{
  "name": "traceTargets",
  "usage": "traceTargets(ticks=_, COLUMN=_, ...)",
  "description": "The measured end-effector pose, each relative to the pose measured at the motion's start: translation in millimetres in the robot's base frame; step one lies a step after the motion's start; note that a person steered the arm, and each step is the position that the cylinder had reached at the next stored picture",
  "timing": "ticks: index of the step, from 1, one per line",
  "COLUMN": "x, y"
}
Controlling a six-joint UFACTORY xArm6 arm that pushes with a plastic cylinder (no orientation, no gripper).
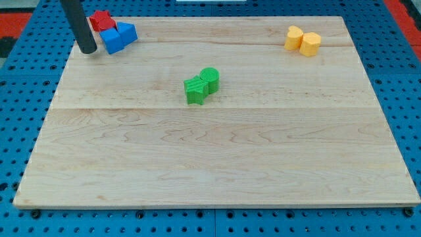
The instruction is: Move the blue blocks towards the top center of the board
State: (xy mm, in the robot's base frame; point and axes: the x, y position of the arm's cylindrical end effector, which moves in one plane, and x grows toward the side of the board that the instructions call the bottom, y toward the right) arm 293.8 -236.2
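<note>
Two blue blocks sit together near the view's top left of the wooden board (217, 151): one blue block (112, 40) on the left, touching a second blue block (127, 31) on its right. A red star-shaped block (101, 20) lies just above and left of them, touching. My tip (87, 50) rests on the board just left of the left blue block, close to it; contact cannot be told.
A green star-shaped block (195, 90) and a green cylinder (210, 79) touch near the board's centre. Two yellow blocks (294, 37) (310, 44) touch at the view's top right. A blue pegboard (401, 66) surrounds the board.
</note>
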Motion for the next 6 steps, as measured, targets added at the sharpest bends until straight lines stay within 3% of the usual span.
traceTargets(ticks=6, x=-60, y=46)
